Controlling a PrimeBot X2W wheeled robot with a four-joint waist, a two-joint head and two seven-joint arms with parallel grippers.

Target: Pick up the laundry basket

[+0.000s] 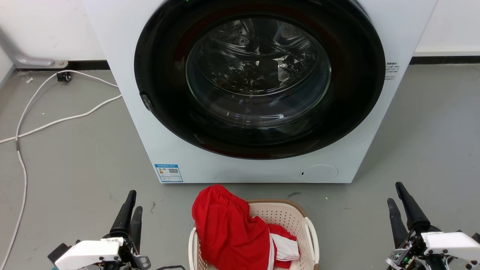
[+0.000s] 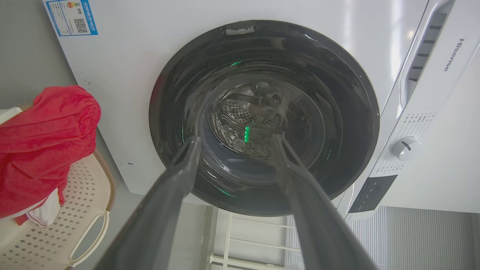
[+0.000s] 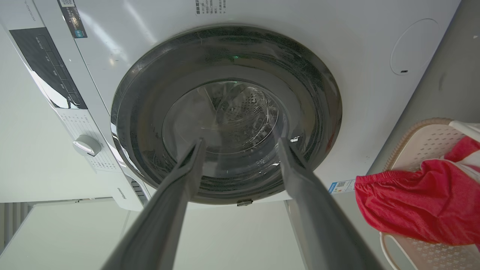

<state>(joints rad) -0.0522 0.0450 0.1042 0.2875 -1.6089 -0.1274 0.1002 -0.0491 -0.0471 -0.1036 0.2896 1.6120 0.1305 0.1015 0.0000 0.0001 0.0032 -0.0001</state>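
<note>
The laundry basket is seen at 6 o'clock in the head view, set on the grey floor just in front of the big white washer, which is at 12 o'clock. A red cloth is draped over the basket's left side and far rim. The left gripper is held at 7 o'clock and the right gripper at 5 o'clock, each well apart from the basket. Both claws are seen spread wide open.

laundry corner: washing machine
</note>
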